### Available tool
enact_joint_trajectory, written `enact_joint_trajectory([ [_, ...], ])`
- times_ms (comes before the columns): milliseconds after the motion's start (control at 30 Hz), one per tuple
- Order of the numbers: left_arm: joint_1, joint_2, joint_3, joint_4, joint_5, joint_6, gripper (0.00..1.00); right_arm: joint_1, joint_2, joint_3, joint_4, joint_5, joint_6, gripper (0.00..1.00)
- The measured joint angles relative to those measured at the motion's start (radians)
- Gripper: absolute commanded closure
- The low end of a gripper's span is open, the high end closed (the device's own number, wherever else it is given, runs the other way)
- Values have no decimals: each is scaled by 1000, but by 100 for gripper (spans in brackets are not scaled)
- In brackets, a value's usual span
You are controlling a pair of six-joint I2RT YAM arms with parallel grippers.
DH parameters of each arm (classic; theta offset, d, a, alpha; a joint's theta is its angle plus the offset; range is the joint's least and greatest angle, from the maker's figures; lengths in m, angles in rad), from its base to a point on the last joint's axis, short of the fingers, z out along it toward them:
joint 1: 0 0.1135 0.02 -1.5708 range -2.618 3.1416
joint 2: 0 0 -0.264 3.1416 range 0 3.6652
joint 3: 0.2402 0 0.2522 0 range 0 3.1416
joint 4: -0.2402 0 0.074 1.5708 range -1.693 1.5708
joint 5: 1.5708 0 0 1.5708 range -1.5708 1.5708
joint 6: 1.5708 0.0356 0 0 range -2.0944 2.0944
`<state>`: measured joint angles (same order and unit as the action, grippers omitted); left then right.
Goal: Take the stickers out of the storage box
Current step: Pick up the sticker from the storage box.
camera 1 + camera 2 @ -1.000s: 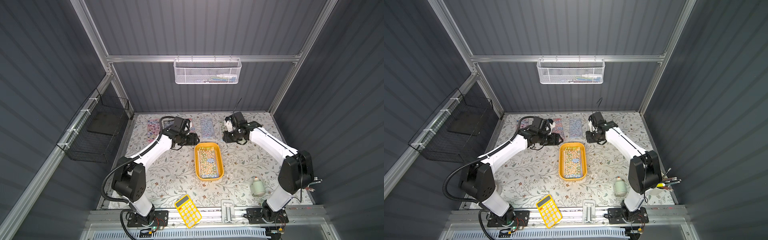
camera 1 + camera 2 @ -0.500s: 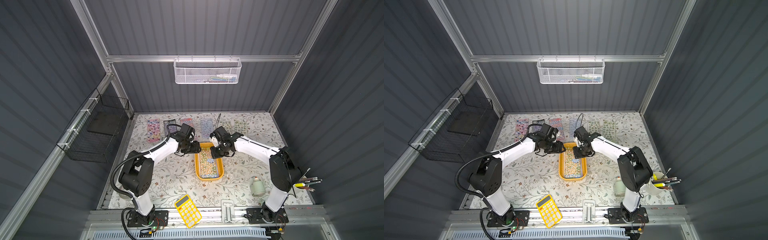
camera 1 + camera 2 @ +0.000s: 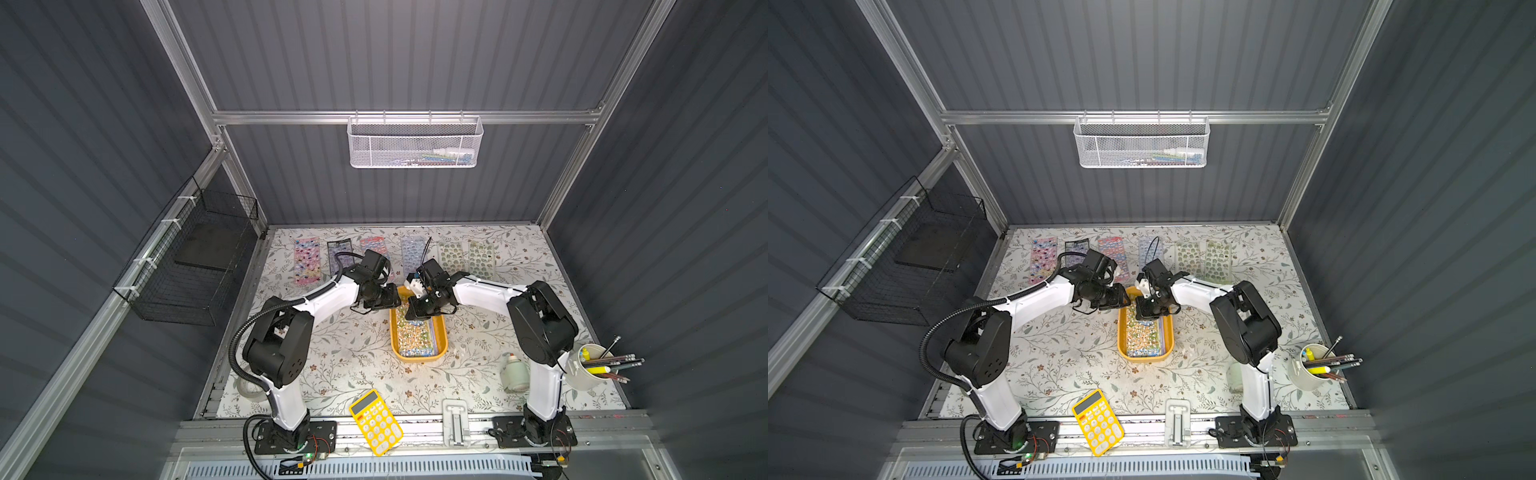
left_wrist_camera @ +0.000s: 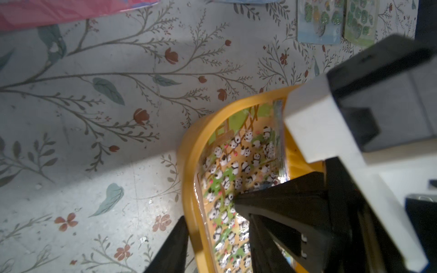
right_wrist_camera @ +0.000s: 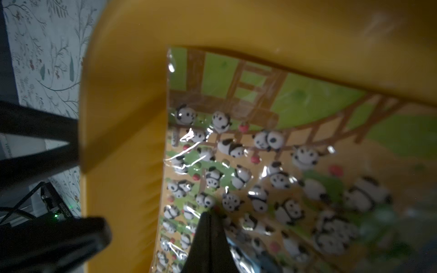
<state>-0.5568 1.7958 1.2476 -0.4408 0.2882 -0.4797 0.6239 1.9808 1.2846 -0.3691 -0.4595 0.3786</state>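
Note:
The mustard-yellow storage box (image 3: 417,360) (image 3: 1144,360) lies mid-table. A stack of stickers (image 3: 411,338) (image 3: 1142,338) fills it, a panda sheet (image 5: 260,153) (image 4: 236,165) on top. Several more sticker sheets (image 3: 306,259) lie in a row along the back of the table. At the box's far end my right gripper (image 3: 417,311) (image 5: 210,212) is shut, its tips touching the panda sheet; no sheet shows between them. At the far left corner my left gripper (image 3: 392,298) (image 4: 216,219) is open, one finger outside the box wall (image 4: 189,165), the other inside.
A yellow calculator (image 3: 376,422) lies at the front edge. A pale green bottle (image 3: 515,372) and a cup of pens (image 3: 586,368) stand at the right. On the back wall hangs a white mesh basket (image 3: 415,143), on the left wall a black wire basket (image 3: 195,266).
Both arms came forward from the back row of sheets to the box's far end. The right gripper has shut and its tips have dropped onto the top sheet. The left jaws have narrowed.

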Motion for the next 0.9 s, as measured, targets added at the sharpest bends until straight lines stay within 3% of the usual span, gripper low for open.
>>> enact_joint_trajectory([
  [267,-1,14,0,0,0,-3,50,-1,18,-6,69,-72,11,98],
  [400,-1,32,3,-6,-14,-3,78,-1,17,-19,86,-92,10,98],
  [500,-1,49,19,-26,-43,-6,90,0,9,-31,90,-95,8,97],
  [733,-1,64,43,-49,-64,-19,97,1,-103,-51,28,-73,-25,84],
  [900,-1,64,44,-55,-69,-22,97,1,-228,-49,-77,40,-55,74],
])
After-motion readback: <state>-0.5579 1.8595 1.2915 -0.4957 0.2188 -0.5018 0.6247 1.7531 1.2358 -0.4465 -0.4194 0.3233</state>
